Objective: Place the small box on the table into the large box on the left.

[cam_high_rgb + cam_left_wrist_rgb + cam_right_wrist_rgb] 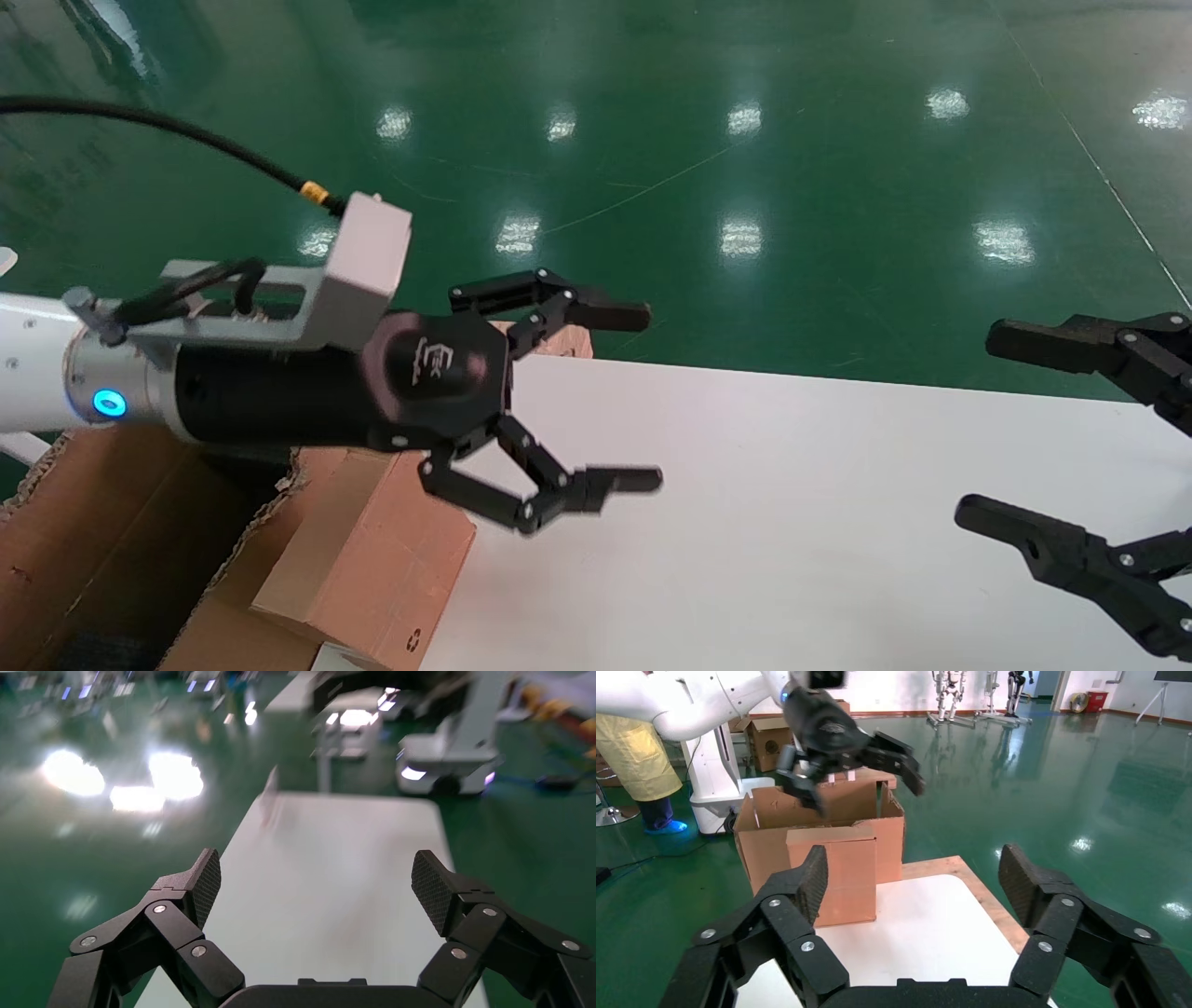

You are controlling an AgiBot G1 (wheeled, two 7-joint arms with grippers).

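Small box (372,568) sits below left pincer (643,401) (wide open, empty).

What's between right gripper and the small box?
Only bare white table: in the right wrist view nothing sits between the open right gripper and the small box. Left gripper hovers above.

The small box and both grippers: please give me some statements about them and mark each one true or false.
1. The small box stands on the table. True.
2. The left gripper is shut on the small box. False: it is open and holds nothing.
3. The large box stands right behind the small box in the right wrist view. True.
4. The right gripper is closed. False: its fingers are spread apart.
5. The small box is already inside the large box. False: it is outside, next to it.
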